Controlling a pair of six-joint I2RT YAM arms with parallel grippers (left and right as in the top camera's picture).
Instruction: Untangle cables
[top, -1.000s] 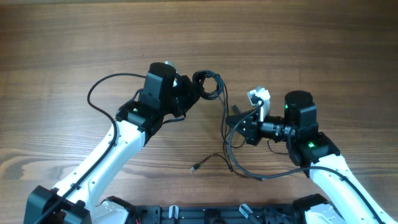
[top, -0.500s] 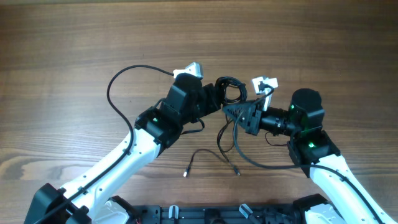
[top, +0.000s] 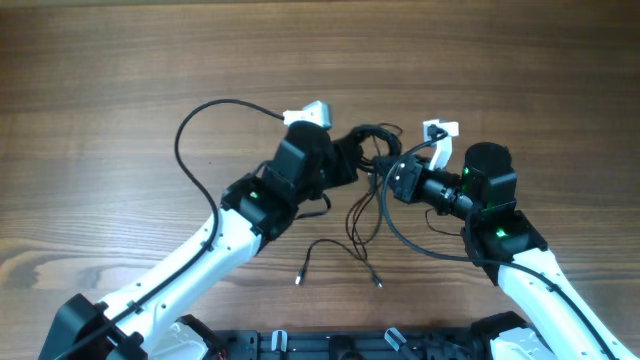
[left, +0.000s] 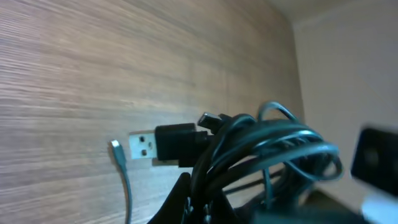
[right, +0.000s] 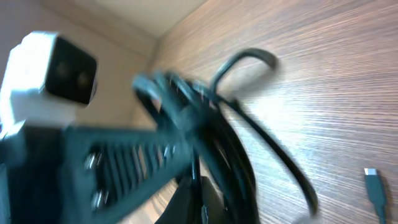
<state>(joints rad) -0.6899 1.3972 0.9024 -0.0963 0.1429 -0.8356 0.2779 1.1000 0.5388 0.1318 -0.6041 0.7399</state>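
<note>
A tangled bundle of black cables (top: 372, 145) hangs above the table between my two arms. My left gripper (top: 345, 160) is shut on the bundle from the left; in the left wrist view the coil (left: 261, 152) fills the jaws (left: 205, 208), with a USB plug (left: 163, 142) sticking out. My right gripper (top: 397, 178) is shut on a strand from the right; the right wrist view is blurred and shows cables (right: 211, 137) running through the jaws (right: 198, 199). Loose ends (top: 338, 255) trail down onto the table.
The wooden table (top: 120, 60) lies around the arms. A black cable loop (top: 200, 130) arcs left of the left arm. Two small connector tips (top: 299, 280) lie near the front edge. The arm bases stand at the bottom.
The left gripper has moved toward the table's middle, and the right one mostly away from me. The left arm swung right with the bundle, and the right gripper has closed in on it.
</note>
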